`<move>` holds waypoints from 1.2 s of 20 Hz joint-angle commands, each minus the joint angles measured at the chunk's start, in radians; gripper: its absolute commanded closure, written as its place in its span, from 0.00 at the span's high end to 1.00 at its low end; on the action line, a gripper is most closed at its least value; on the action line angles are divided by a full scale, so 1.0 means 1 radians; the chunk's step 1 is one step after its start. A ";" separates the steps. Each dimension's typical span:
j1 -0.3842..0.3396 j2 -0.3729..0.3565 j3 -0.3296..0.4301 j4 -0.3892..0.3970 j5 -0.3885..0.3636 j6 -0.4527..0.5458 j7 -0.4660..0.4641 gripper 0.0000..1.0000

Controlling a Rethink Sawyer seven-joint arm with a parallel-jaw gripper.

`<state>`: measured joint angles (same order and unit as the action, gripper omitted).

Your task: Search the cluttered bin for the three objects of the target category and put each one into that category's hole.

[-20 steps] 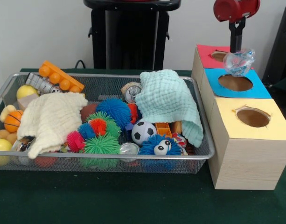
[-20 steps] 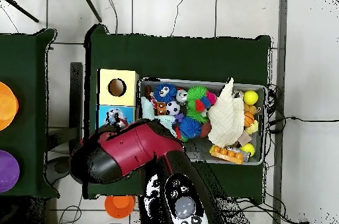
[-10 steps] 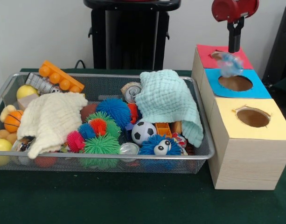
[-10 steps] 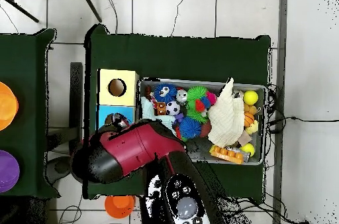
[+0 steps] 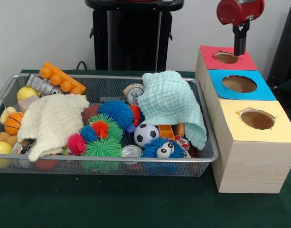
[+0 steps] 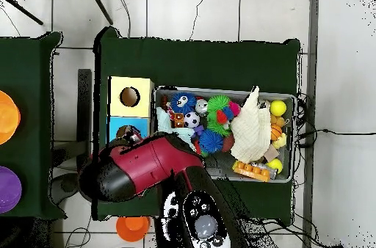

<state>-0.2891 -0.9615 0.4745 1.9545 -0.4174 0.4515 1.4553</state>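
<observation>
Mesh-walled and still crowded, the bin (image 5: 112, 76) holds whatever remains of the target category. Nothing visible says which category that is, so I cannot name the three objects. Candidates lie in plain sight: a crushed can (image 5: 134, 93) near the bin's 12 o'clock edge, a soccer ball (image 5: 146, 134) toward 5 o'clock, and a blue spiky ball (image 5: 117, 111) and a green spiky ball (image 5: 103, 148) around the centre. An orange brick (image 5: 62, 78) sits at 10 o'clock. A cream cloth (image 5: 52, 121) covers the 9 o'clock side and a pale-green cloth (image 5: 171, 102) drapes the 2 o'clock corner, so more may be hidden beneath them.

At the bin's 3 o'clock stand the boxes, with the red hole (image 5: 227, 57) farthest, the blue hole (image 5: 239, 84) in the middle and the yellow hole (image 5: 257, 119) nearest. The gripper (image 5: 239, 47) hangs above them, at 12 o'clock of the blue hole and just beside the red one. It carries nothing that I can see, but whether it is parted or closed I cannot tell.

My judgement is that the arm is between deliveries. The count already dropped is hidden inside the boxes, and the search of the bin looks unfinished.
</observation>
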 commanded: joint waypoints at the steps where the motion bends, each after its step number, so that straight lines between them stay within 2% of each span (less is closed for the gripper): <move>1: 0.010 0.059 -0.033 -0.015 0.030 -0.060 0.177 0.00; 8: 0.011 0.056 -0.040 -0.015 0.032 -0.054 0.163 0.00; 10: 0.008 0.053 -0.056 -0.019 0.018 -0.021 0.146 0.00; 15: -0.047 -0.009 -0.047 0.001 0.011 0.055 0.063 0.00; 19: -0.072 -0.039 -0.077 -0.022 -0.029 0.110 0.012 0.00; 24: -0.142 0.003 -0.061 -0.035 -0.076 0.108 -0.059 0.00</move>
<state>-0.3633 -0.9792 0.4631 1.9528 -0.4156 0.4333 1.4553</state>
